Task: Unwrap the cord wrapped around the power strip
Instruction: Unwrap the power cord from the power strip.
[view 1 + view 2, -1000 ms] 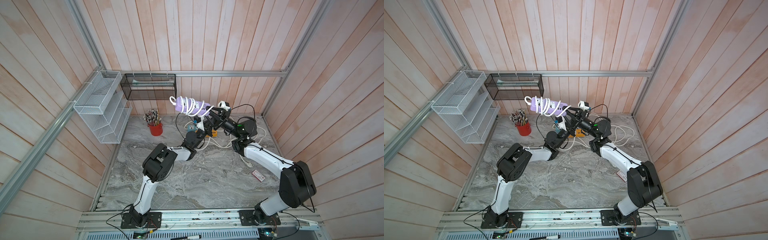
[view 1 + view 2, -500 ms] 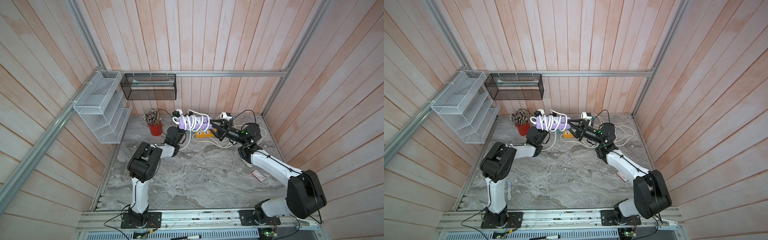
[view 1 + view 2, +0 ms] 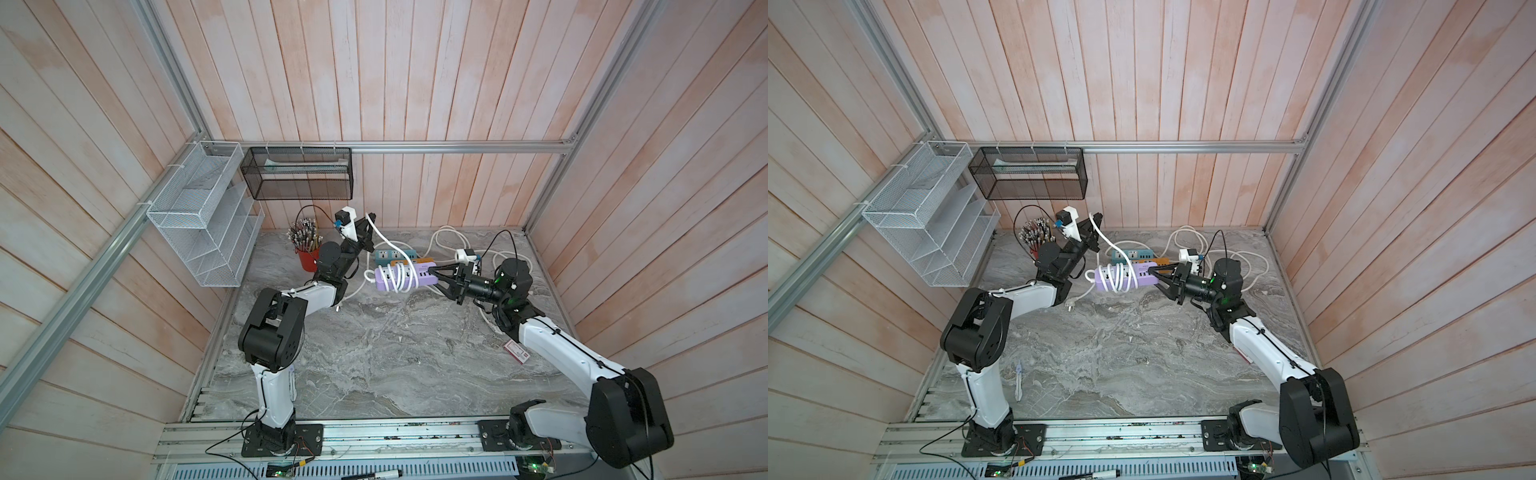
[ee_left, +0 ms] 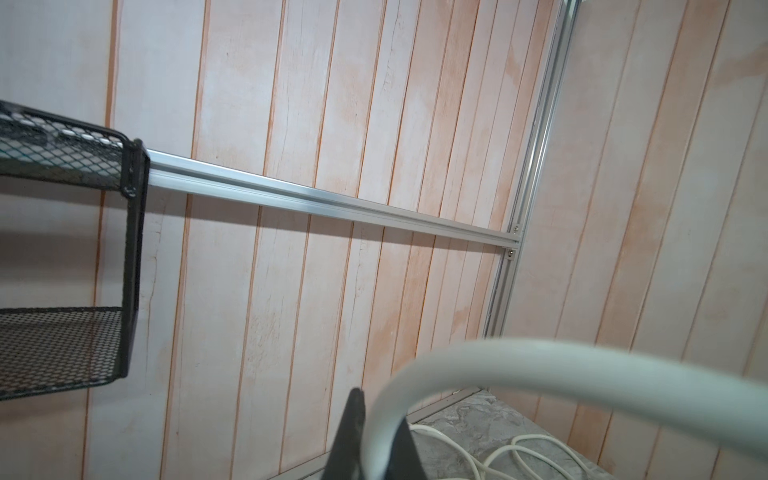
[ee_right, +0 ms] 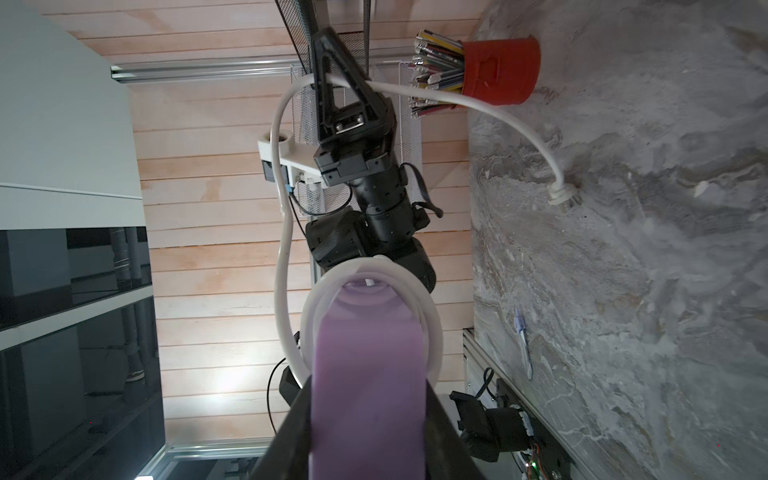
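My left claw is pinched tight on the white cord. It holds the cord up off the desk in the upper middle of a top view, just right of the red pencil cup. That arm rises from its base at the lower left and bends at the elbow. Its forearm runs toward the back wall, with the wrist cocked so the fingers point up and away from the desk. From my grip one side of the cord slopes down to the right to the purple power strip. The other side drops to the desk, where the plug lies beside my left forearm.

My right claw is clamped on the right-hand end of the power strip, jaws partly spread with the purple body between them. That arm comes from the lower right, forearm slanting up toward the centre, wrist level, claw pointing left across the frame. The strip sits just right of centre and lies roughly horizontal in the picture; I can't tell whether it touches the desk. Several white loops are wound round its left half. Just behind it lie a teal strip and an orange strip. More white cable is coiled on the desk toward the back right corner.
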Robot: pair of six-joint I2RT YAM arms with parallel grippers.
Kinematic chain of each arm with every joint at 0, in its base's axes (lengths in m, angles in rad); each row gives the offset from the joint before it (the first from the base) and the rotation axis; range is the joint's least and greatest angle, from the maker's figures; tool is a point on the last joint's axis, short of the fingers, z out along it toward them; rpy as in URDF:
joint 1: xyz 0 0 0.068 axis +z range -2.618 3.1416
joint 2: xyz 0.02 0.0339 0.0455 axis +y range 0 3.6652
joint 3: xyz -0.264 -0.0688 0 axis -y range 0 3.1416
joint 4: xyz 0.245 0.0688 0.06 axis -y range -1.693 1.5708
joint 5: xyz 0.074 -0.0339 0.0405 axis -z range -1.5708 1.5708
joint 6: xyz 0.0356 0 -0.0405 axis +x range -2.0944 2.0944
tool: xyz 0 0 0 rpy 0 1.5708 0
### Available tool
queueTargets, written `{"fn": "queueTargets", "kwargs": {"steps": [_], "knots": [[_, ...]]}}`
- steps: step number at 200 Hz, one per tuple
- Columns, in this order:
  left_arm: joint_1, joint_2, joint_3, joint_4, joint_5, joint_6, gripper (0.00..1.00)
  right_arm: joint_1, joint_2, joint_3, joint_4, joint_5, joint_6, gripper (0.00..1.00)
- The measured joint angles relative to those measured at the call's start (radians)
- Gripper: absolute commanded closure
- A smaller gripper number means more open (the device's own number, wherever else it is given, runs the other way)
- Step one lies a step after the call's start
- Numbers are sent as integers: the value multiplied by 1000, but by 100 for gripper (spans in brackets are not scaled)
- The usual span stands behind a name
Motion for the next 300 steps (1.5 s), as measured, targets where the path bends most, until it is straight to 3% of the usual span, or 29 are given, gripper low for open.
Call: {"fn": "queueTargets", "kwargs": {"steps": [48, 109, 188, 245, 300], "knots": [[-1, -92, -71, -14, 25, 11, 100, -64, 0, -2, -123, 35, -171, 77], [-49, -238, -306, 18, 3, -4, 100, -88, 85, -33, 45, 153, -168, 77], [-200, -283, -509, 87, -82, -72, 100, -88, 247, -20, 402, 259, 14, 77], [-247, -200, -527, 158, -128, -128, 100, -63, 296, 98, 616, 266, 201, 77], [-220, -105, -502, 168, -148, -142, 100, -40, 217, 166, 595, 212, 247, 77]]}}
